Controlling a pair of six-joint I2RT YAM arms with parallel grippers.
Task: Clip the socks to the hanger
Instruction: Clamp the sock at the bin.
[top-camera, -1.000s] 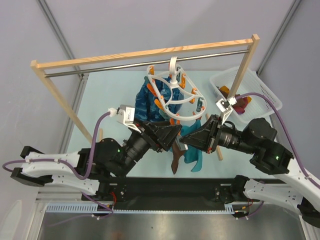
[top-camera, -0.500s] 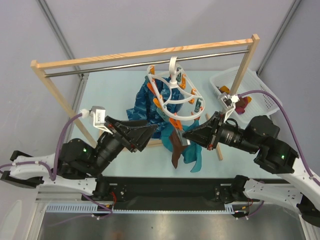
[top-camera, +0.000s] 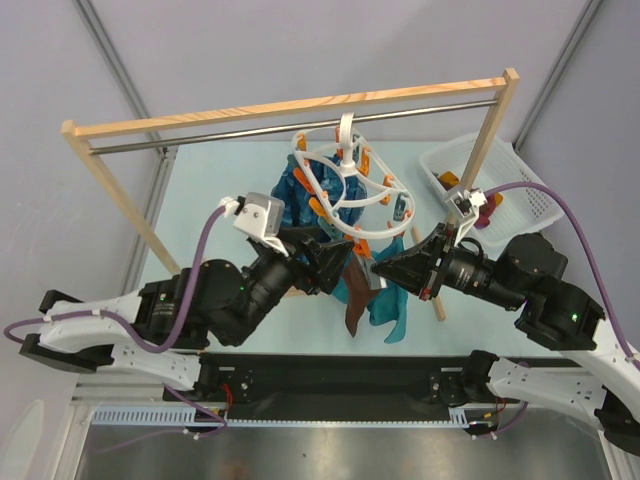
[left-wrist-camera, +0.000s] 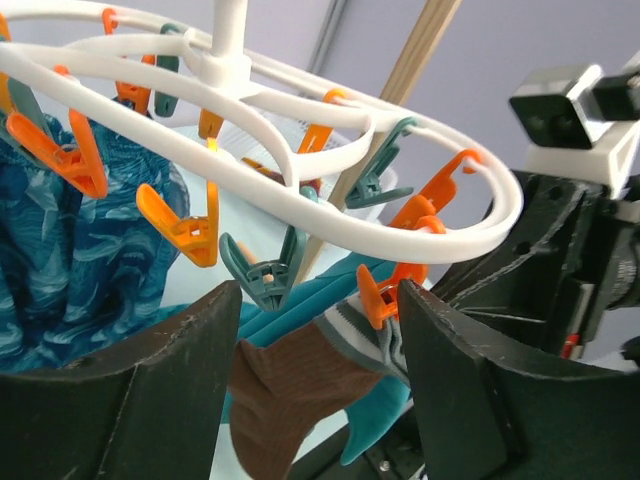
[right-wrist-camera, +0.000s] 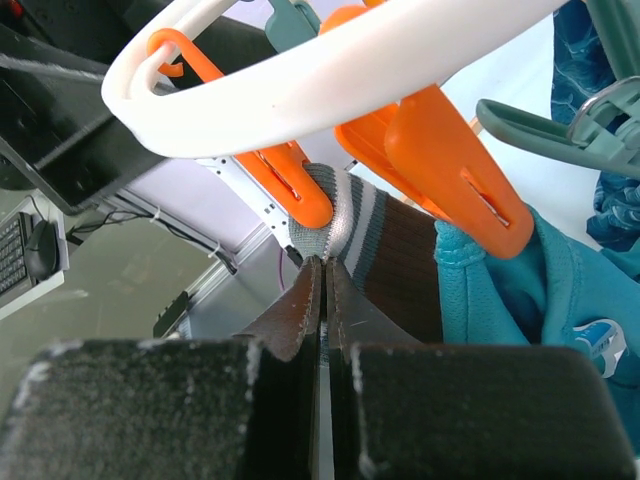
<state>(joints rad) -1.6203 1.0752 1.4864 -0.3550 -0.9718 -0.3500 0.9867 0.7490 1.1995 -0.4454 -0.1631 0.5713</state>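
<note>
Two claws meet below the hanger (top-camera: 347, 160) seen from above: the left claw (top-camera: 330, 262) open, the right claw (top-camera: 382, 267) closed, a brown sock (top-camera: 355, 305) dangling from the hanger's near edge. Left wrist: spread fingers (left-wrist-camera: 150, 400) flank an orange clip (left-wrist-camera: 375, 300) above the sock. Right wrist: shut tips touch the striped cuff (right-wrist-camera: 345, 225); any pinch is unclear. Pulling away could drag the cuff from the clip.

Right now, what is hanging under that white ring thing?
Under the hanger dangle orange clips and grey-teal clips; below them hang a brown sock, a teal garment and a blue patterned cloth. The clothes cover the table directly beneath.
</note>
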